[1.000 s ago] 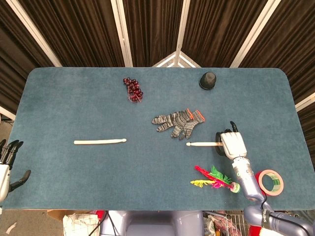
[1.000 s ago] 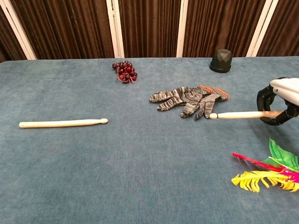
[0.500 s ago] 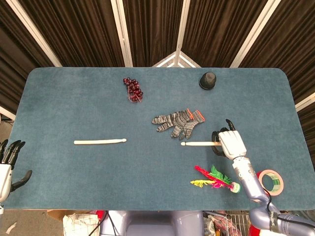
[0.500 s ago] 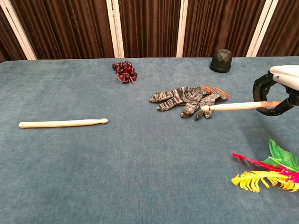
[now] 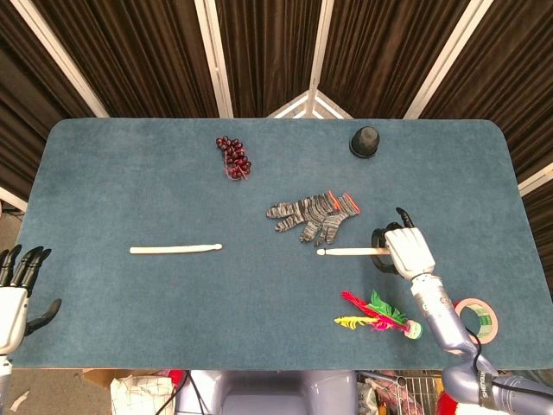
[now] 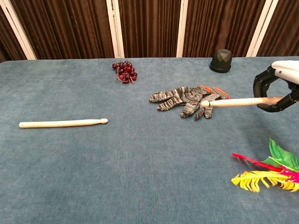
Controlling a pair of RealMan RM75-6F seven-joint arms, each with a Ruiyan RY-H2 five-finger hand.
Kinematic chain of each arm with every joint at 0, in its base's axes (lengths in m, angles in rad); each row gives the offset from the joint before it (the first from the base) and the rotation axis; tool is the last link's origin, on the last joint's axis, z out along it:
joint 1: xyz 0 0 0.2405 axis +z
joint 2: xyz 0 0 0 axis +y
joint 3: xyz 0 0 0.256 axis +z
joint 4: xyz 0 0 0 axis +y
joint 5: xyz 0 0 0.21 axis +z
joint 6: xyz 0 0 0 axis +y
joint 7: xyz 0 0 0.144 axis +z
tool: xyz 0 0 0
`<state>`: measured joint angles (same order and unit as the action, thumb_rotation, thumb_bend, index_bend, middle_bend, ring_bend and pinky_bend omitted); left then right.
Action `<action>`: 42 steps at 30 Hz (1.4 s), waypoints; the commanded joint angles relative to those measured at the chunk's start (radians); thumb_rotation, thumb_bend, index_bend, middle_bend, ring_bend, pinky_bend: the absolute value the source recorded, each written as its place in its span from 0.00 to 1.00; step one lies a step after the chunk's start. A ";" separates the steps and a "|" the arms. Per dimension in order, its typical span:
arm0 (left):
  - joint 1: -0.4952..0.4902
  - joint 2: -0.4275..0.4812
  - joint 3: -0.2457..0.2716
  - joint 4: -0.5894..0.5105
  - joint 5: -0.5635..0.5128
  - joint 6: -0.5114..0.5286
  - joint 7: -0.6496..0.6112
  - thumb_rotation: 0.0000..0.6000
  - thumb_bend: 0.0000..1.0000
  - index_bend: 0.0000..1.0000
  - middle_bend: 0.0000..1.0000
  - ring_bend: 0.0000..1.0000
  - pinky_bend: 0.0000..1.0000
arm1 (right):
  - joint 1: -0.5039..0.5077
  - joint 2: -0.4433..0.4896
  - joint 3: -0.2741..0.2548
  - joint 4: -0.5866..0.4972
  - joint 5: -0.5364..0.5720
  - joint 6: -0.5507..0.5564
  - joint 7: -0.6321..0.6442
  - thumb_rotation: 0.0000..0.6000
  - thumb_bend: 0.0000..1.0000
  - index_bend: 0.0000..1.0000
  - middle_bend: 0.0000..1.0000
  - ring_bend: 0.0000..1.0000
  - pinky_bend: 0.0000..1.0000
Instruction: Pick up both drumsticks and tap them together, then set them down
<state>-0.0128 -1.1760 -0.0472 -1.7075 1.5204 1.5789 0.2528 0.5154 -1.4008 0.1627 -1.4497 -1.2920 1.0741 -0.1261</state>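
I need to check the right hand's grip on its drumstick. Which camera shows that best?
The chest view: from the side, the right hand shows dark fingers curled around the drumstick, whose tip hangs over the gloves. The head view looks down on the hand's back, which hides the fingers.

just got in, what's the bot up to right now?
It's on a drumstick task. The right hand grips one drumstick by its butt end, tip pointing toward the gloves. The other drumstick lies flat on the table, untouched. The left hand sits open at the table's near left edge, away from it.
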 commanded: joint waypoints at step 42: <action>-0.394 -0.257 -0.157 0.145 -0.518 -0.391 0.485 1.00 0.40 0.34 0.34 0.00 0.00 | -0.009 0.128 0.036 -0.124 0.062 0.033 -0.026 1.00 0.40 0.69 0.58 0.36 0.04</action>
<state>-0.3952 -1.4178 -0.2041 -1.5798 1.0187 1.1949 0.7285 0.5061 -1.2727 0.1983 -1.5736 -1.2302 1.1065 -0.1518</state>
